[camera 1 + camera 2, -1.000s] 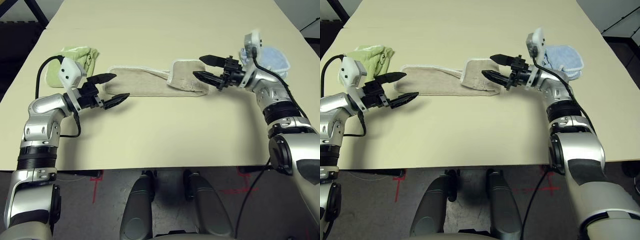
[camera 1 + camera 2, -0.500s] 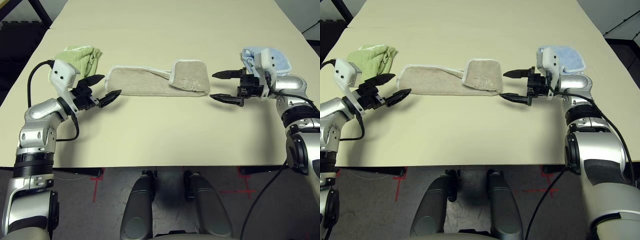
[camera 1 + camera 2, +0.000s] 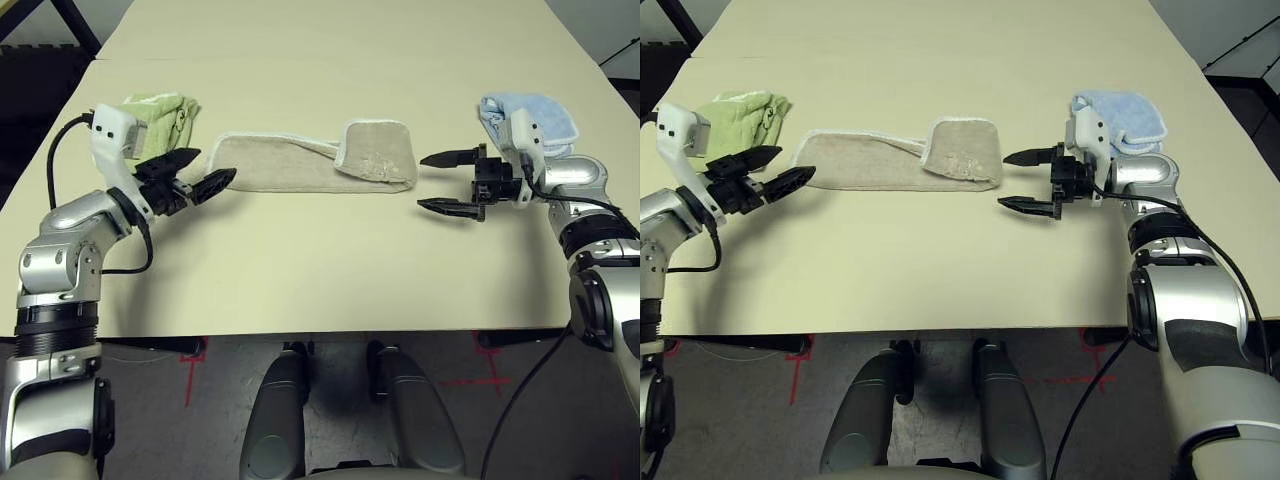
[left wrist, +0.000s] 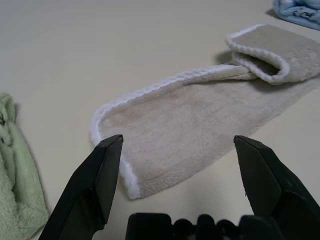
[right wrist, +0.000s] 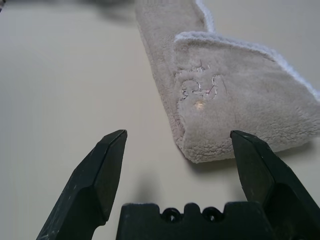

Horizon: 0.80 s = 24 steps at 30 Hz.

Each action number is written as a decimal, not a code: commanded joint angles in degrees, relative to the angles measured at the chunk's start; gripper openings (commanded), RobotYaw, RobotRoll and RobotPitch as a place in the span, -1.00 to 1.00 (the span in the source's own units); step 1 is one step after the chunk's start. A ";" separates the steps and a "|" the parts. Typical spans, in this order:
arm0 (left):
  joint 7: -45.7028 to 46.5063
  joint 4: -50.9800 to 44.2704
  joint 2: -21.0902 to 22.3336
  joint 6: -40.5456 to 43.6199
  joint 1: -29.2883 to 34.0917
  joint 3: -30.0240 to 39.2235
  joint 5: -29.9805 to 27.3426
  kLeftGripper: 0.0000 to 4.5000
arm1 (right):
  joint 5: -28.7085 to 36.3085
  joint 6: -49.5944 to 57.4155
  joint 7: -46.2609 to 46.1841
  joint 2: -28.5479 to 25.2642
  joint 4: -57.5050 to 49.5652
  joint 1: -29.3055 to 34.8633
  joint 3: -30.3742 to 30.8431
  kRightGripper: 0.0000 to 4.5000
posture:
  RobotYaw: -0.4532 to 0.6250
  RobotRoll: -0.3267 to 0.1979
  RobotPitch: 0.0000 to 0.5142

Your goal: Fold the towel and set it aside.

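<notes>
no readable text, faint stitched marks on the towel [image 5: 200, 90] illegible

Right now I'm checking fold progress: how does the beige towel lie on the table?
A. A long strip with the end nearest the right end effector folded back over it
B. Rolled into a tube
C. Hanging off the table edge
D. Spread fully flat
A: the towel lies as a long strip, its end toward the right end effector doubled back on top; both end effectors stand open beside it.

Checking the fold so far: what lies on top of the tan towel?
The towel lies flat on the table with its own right end flap folded back over it. Whatever that flap covers is hidden.
</notes>
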 commanded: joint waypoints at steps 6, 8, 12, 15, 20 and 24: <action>-4.68 5.45 3.70 -1.48 1.62 -1.12 2.31 0.83 | 1.14 2.56 0.59 0.21 -0.63 0.18 -1.22 1.00 | -0.06 0.25 -0.28; -2.22 8.44 3.48 4.03 -1.22 0.14 0.59 0.59 | 1.25 2.62 0.62 0.27 -0.74 0.00 -1.19 1.00 | -0.07 0.25 -0.28; -0.24 10.22 3.61 14.78 -3.52 1.80 -2.92 -0.09 | 1.41 2.69 0.61 0.35 -0.83 -0.24 -1.19 1.00 | -0.07 0.25 -0.27; 0.98 9.02 3.23 22.21 -3.80 3.00 -5.61 -0.49 | 1.41 2.61 0.57 0.42 -0.86 -0.31 -1.17 1.00 | -0.07 0.25 -0.27; 6.36 8.92 1.12 33.48 -5.84 5.88 -9.44 0.07 | 1.25 2.55 0.36 0.58 -0.83 -0.36 -1.04 1.00 | -0.06 0.25 -0.26; 9.81 10.44 -0.09 39.02 -8.01 7.38 -10.85 0.73 | 1.18 2.57 0.31 0.63 -0.81 -0.36 -0.99 1.00 | -0.06 0.25 -0.25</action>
